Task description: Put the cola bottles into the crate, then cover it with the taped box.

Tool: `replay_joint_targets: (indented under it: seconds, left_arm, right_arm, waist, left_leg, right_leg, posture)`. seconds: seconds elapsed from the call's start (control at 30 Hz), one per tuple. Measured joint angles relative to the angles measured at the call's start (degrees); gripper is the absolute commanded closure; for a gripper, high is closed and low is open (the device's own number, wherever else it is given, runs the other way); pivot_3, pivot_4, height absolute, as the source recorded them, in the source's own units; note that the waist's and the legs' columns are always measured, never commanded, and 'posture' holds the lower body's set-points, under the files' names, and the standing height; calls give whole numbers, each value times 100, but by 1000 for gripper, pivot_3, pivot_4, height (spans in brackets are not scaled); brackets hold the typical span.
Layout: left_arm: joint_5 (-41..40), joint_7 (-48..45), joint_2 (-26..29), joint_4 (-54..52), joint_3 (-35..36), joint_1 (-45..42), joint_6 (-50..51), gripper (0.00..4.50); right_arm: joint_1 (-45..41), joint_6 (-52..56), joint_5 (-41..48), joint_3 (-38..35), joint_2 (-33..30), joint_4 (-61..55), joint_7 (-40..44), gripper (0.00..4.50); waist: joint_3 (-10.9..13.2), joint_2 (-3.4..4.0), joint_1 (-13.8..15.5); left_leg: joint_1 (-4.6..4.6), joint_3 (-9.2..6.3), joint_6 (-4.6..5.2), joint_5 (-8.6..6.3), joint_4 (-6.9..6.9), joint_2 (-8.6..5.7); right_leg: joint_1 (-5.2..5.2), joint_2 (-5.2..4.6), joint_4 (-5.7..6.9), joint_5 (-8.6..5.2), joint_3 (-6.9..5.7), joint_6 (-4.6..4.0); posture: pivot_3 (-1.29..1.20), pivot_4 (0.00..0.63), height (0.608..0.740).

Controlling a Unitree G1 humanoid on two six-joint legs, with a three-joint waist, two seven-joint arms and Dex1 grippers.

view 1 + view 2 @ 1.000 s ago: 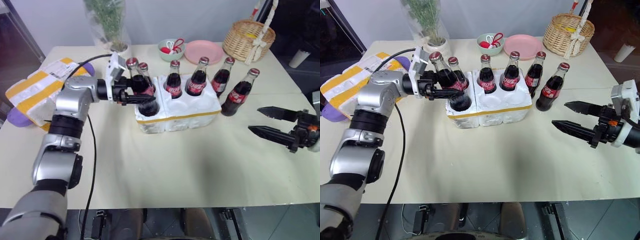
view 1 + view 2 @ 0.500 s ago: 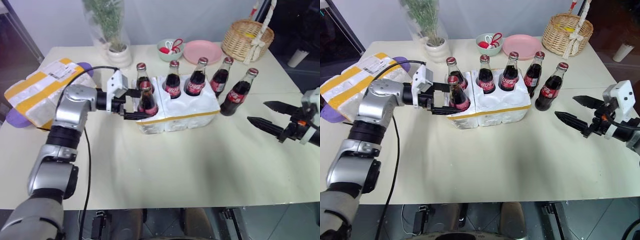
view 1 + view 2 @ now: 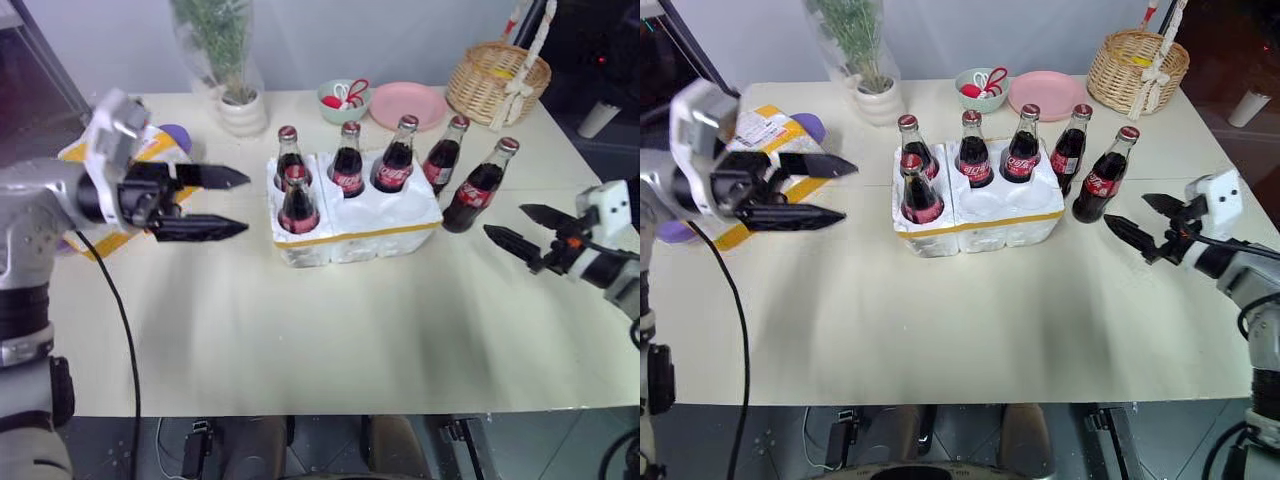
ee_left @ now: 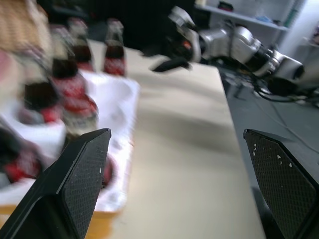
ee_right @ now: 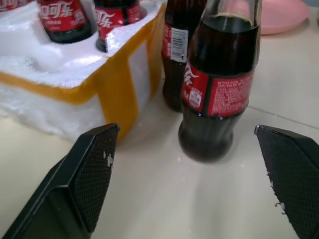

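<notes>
Nearest me, both my grippers hang empty over the cream table: my left gripper spread wide, just left of the white styrofoam crate with its thin yellow band, and my right gripper equally wide, aimed at the nearer loose glass cola bottle with red cap, close to its fingertips. Four red-capped cola bottles already stand in the wells, so I judge the job about two-thirds loaded; a second loose bottle waits beside the crate's right end. Farther left, behind my left hand, the yellow-taped styrofoam box lies unplaced.
</notes>
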Motion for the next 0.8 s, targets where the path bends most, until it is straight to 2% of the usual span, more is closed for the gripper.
replay_joint_targets:
  seconds: [0.2,0.4,0.77,0.8]
  left_arm:
    - [-66,283,-13,-486,9,421,-30,44]
    - [-298,612,-89,-649,43,520,-11,44]
    - [-471,906,-140,-742,59,617,-55,44]
    - [-472,911,-140,-741,59,617,-55,9]
  right_arm:
    - [-760,-204,-284,309,58,891,-133,0]
    - [-1185,-209,-328,426,287,1316,-53,0]
    - [-2212,-604,-695,743,739,2807,-41,0]
    - [-2247,-639,-708,762,750,2882,-38,260]
  waist:
    - [0,1,-1]
    - [0,1,-1]
    - [0,1,-7]
    - [0,1,-5]
  left_leg:
    - [-2,1,0,0,-3,0]
    - [-2,1,0,0,-3,0]
    - [-2,1,-1,1,-5,0]
    - [-2,1,-1,1,-5,0]
  right_leg:
    - [-4,0,0,0,1,-2]
    - [-5,0,0,1,1,-2]
    - [-6,1,-1,1,1,-2]
    - [-6,1,-1,1,1,-2]
  posture:
    - [0,150,737]
    - [0,150,737]
    - [0,150,737]
    - [0,150,737]
